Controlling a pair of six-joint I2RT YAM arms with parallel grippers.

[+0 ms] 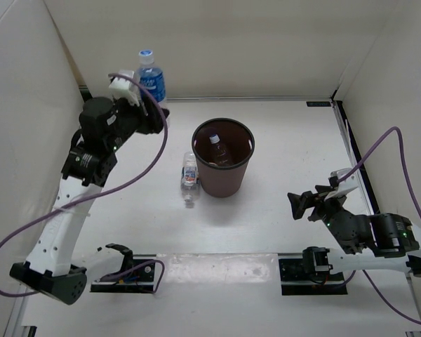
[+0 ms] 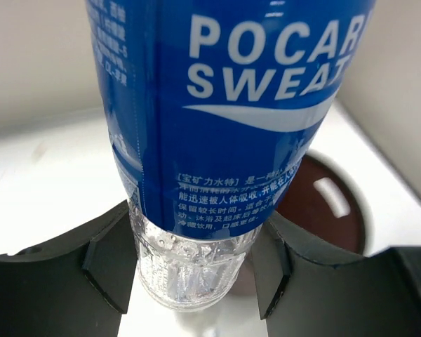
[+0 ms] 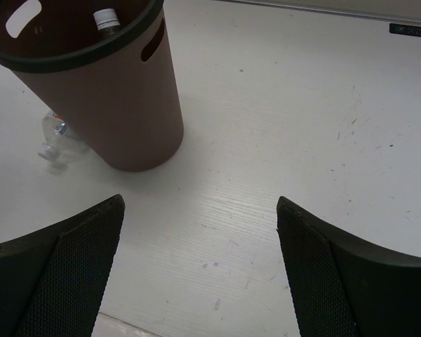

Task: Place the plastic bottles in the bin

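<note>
**Clamped in left gripper (image 2: pixel 193 261): clear plastic bottle with blue label (image 2: pixel 224 105)**

Left wrist: fingers (image 2: pixel 112 260) pinched low on bottle's clear end; round dark brown plastic bin (image 2: pixel 310 210) at 4 o'clock.
Top external: held bottle at 10 o'clock of bin; white-capped bottle (image 1: pixel 217 149) inside; small clear bottle (image 1: pixel 189 174) lying at 8 o'clock.
Right wrist: right gripper (image 3: pixel 196 267) spread wide, empty.

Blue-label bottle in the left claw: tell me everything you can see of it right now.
The blue-label bottle is clear plastic with a pale cap and a blue wrap printed POCARI SWEAT in white. Its dimpled clear base shows below the label. It stands upright at the far left, pinched low down in the left claw. Whether it is off the table I cannot tell.
</note>
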